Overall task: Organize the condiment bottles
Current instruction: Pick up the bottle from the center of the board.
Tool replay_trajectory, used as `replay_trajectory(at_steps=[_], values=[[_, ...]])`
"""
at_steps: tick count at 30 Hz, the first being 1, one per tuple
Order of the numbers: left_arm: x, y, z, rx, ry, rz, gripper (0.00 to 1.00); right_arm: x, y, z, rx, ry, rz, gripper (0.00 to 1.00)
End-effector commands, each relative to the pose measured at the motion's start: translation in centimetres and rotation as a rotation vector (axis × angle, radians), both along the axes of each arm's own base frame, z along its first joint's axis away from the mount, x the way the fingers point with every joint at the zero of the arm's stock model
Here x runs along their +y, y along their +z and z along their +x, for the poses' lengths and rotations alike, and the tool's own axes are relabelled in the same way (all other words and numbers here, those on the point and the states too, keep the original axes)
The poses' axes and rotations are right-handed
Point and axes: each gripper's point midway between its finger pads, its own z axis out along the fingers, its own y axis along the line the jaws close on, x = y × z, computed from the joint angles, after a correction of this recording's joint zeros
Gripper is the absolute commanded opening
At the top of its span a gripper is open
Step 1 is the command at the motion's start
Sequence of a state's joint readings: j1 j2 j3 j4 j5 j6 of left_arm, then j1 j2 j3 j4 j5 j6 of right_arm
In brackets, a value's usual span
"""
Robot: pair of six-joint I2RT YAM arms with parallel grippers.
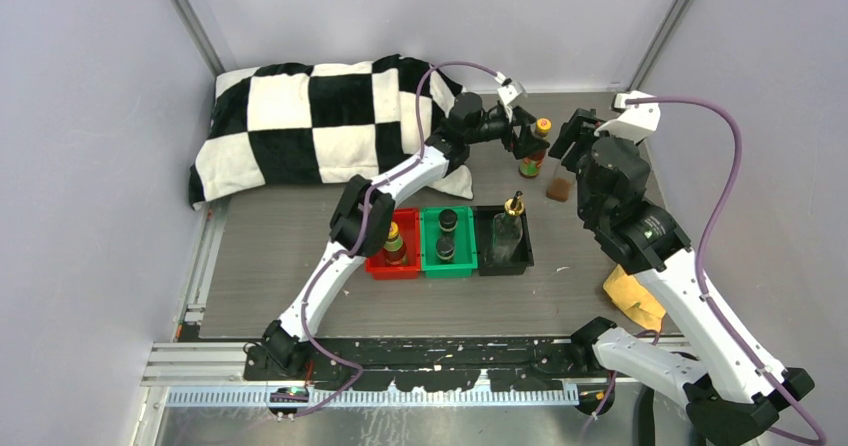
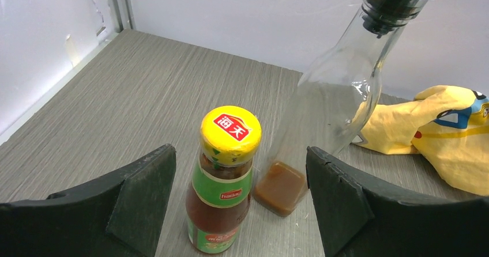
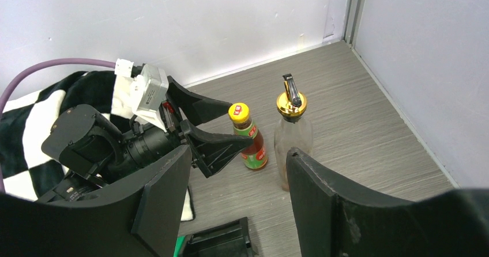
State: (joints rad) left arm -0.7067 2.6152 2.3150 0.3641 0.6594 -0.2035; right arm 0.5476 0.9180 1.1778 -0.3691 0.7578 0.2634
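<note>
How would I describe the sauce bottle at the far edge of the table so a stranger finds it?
Start at the black-and-white checkered cushion at the back of the table. Right of it two bottles stand together: the short reddish-brown bottle, with yellow cap and green label, not the tall clear glass bottle.

Bright, even light falls from above, and shadows on the table (image 1: 280, 256) are soft and short. All three views are sharp. In the left wrist view the clear glass bottle (image 2: 340, 95) carries pale glints.
</note>
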Motion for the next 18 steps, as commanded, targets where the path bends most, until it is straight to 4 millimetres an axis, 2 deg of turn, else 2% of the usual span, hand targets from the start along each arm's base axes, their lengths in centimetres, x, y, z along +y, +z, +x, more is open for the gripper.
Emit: replay_trajectory(at_steps=[1,18], values=[[-0.39,3.27,-0.11,-0.079,-0.014,-0.076,0.84,0.13,1.59,0.31,-0.049,-0.009,0.018,0.67],[-0.94,2.96,0.02,-0.082,-0.014,-0.09,0.81,0.55,1.41,0.47,-0.053,-0.008,0.003,0.67]])
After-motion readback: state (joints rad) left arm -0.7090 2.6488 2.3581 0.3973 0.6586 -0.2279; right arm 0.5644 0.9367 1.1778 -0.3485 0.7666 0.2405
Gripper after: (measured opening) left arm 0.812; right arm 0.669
